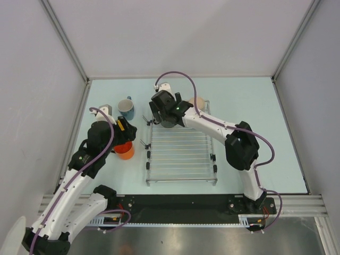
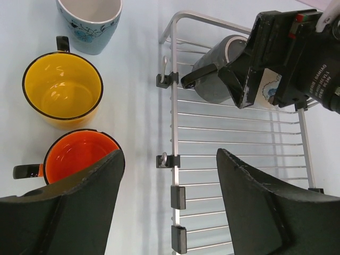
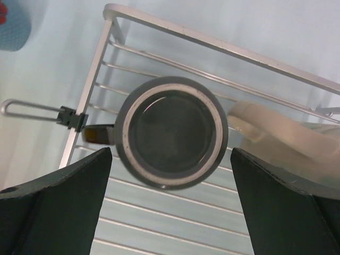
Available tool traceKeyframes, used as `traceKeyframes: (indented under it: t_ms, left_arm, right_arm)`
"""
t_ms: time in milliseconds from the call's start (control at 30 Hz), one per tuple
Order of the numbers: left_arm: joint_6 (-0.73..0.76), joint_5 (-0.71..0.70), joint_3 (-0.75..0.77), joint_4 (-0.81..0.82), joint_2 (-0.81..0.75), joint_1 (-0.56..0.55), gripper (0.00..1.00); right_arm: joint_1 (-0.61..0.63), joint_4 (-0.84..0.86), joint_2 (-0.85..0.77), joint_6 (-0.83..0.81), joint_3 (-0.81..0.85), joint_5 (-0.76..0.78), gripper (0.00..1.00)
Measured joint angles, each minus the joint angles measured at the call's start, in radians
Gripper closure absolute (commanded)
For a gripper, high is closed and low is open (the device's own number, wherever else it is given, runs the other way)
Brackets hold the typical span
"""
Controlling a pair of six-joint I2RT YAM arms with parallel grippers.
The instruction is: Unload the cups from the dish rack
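Observation:
The silver dish rack [image 1: 180,154] lies mid-table. At its far left corner a dark grey cup [image 3: 172,133] stands upside down. My right gripper [image 3: 171,159] hovers open right above it, one finger on each side and neither touching. A beige cup [image 3: 281,133] lies on its side on the rack just right of the grey one. On the table left of the rack stand an orange cup [image 2: 74,156], a yellow cup [image 2: 62,87] and a blue cup [image 2: 90,24]. My left gripper [image 2: 170,154] is open and empty over the table left of the rack, beside the orange cup.
Grey walls with metal posts enclose the table on three sides. A black base rail [image 1: 180,204] runs along the near edge. The right arm [image 1: 239,143] reaches across the rack's right side.

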Motion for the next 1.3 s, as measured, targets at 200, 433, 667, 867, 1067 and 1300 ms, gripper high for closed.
traceKeyframes:
  t_ms: [200, 433, 667, 867, 1067, 1300]
  left_arm:
    - [0.0, -0.001, -0.003, 0.007, 0.003, -0.001, 0.24]
    - [0.0, 0.0, -0.003, 0.014, 0.011, -0.002, 0.23]
    - [0.0, 0.0, -0.003, 0.017, 0.015, -0.002, 0.24]
    - [-0.001, 0.0, -0.01, 0.021, 0.013, -0.003, 0.24]
    - [-0.001, 0.001, -0.019, 0.021, 0.013, -0.006, 0.24]
    - [-0.002, 0.003, -0.019, 0.021, 0.012, -0.011, 0.24]
  right_arm:
    - [-0.032, 0.0, 0.05, -0.005, 0.03, 0.002, 0.0]
    - [-0.066, 0.005, 0.091, -0.004, 0.061, -0.034, 0.0]
    - [-0.09, 0.01, 0.091, 0.003, 0.067, -0.082, 0.02]
    - [-0.095, 0.014, 0.091, 0.016, 0.064, -0.094, 0.12]
    - [-0.08, 0.043, 0.084, 0.027, 0.036, -0.078, 0.07]
    - [-0.061, 0.068, 0.068, 0.034, -0.006, -0.051, 0.0]
